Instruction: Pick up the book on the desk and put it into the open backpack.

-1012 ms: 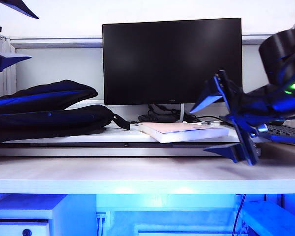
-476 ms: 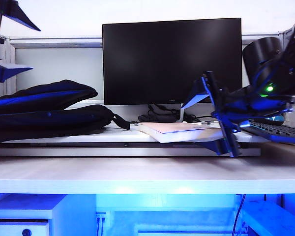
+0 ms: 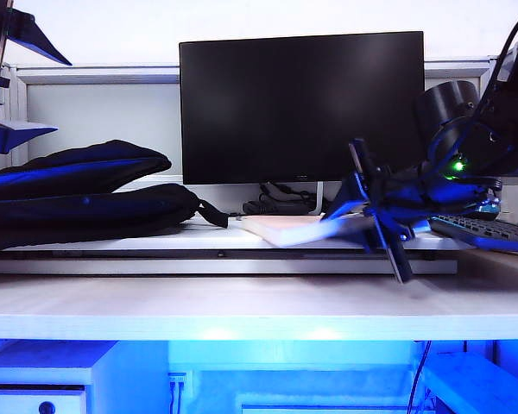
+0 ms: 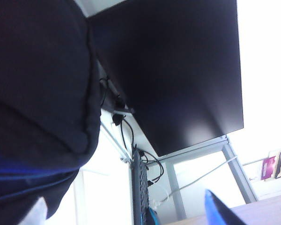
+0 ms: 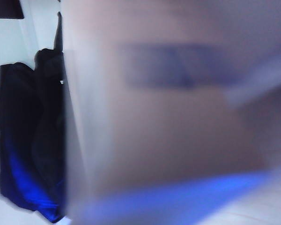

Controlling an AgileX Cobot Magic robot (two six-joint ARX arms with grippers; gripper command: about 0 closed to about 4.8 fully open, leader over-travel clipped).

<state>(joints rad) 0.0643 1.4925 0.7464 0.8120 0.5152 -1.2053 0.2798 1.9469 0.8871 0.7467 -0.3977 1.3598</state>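
Observation:
The book, thin and pale, lies on the low white platform of the desk, in front of the monitor. My right gripper has its blue fingers closed over the book's right end. In the right wrist view the blurred book cover fills most of the picture, with the backpack beyond it. The black backpack with blue trim lies at the left on the platform. My left gripper hangs open high above the backpack, holding nothing. One blue fingertip shows beside the backpack.
A large dark monitor stands behind the book, with a bundle of cables at its foot. A dark keyboard lies at the right end under the right arm. The desk's front edge runs below the platform.
My right gripper has moved left and in along the platform onto the book's right end, and its fingers have closed on it. The left gripper has barely shifted.

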